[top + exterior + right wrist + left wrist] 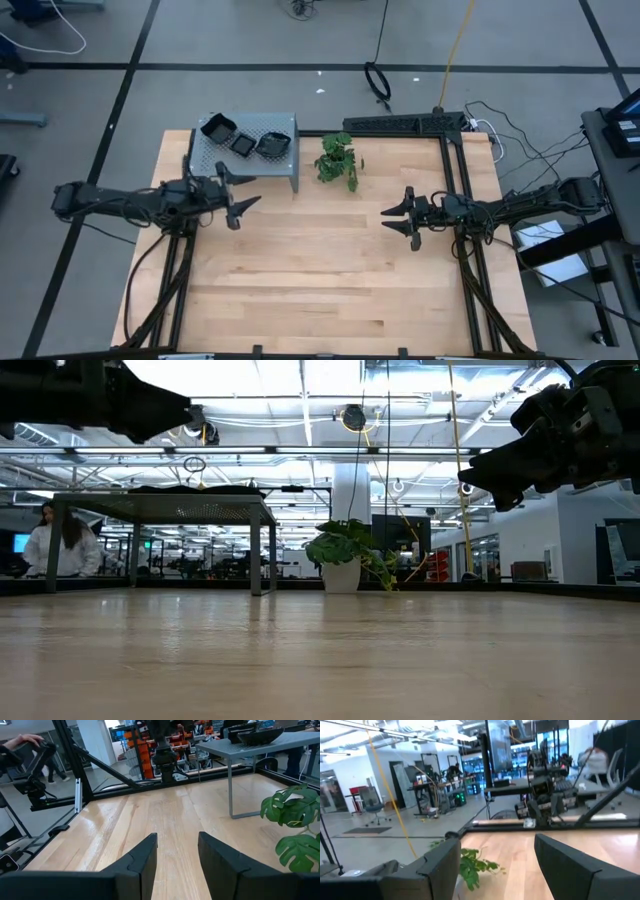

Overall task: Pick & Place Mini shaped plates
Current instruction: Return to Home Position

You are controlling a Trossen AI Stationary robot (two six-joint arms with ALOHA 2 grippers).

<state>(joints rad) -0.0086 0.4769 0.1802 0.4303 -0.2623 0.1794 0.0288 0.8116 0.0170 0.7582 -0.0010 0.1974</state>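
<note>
Three glossy black mini plates [243, 139] lie on top of the grey perforated metal box [280, 160] at the table's far left; in the right wrist view at least two plates show on the box top. My left gripper [243, 194] hovers open above the table beside the box's near right leg, holding nothing. My right gripper [398, 217] hovers open over the table's right-middle, fingers pointing left. Both show raised above the wood in the low view, the left gripper [175, 410] and the right gripper [490, 475].
A small green plant [338, 160] in a white pot stands just right of the box, between the two grippers' far sides. Bare wooden table [320, 290] spreads across the near half. A black frame [400, 124] borders the far and right edges. A person [55, 545] sits in the room beyond.
</note>
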